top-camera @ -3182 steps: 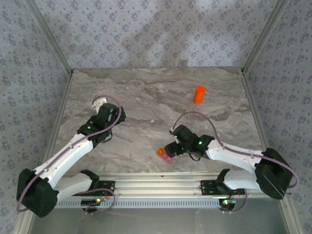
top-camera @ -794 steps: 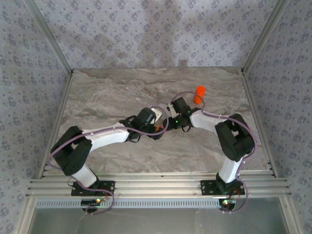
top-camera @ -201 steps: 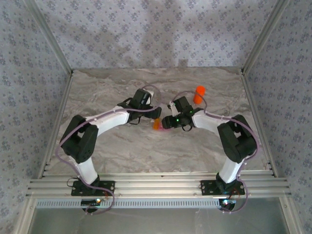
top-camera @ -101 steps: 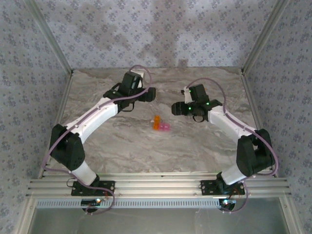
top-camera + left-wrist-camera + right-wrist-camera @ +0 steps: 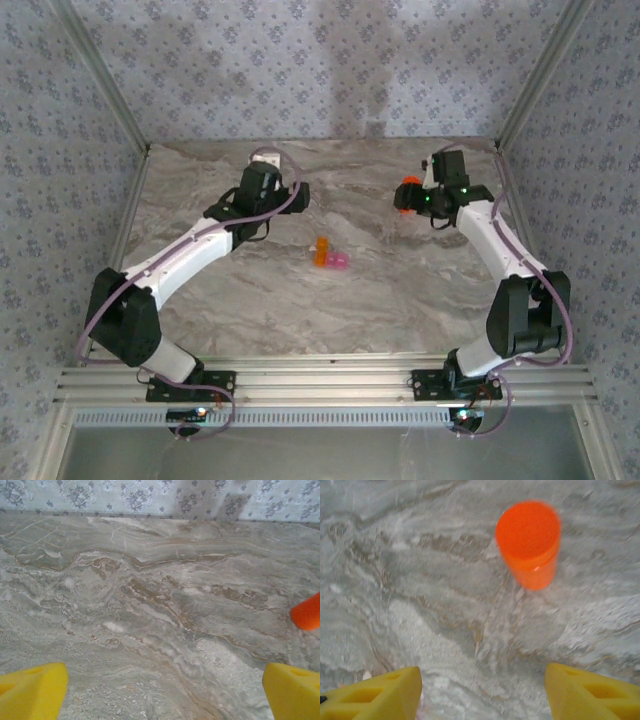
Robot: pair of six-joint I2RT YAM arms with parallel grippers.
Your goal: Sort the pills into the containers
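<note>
Orange-red cylindrical plastic bottle, upright on marble surface. Right jaws part-open, empty, short of it: centre before closing. Left jaws wide, empty.

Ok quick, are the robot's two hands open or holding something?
Left gripper: open, holding nothing.
Right gripper: open, holding nothing.

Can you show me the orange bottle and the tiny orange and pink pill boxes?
orange bottle (image 5: pixel 527 527): right wrist view, on its round top.
containers (image 5: pixel 321 252): top external view, on the orange half; the pink half sits joined at its right.
</note>
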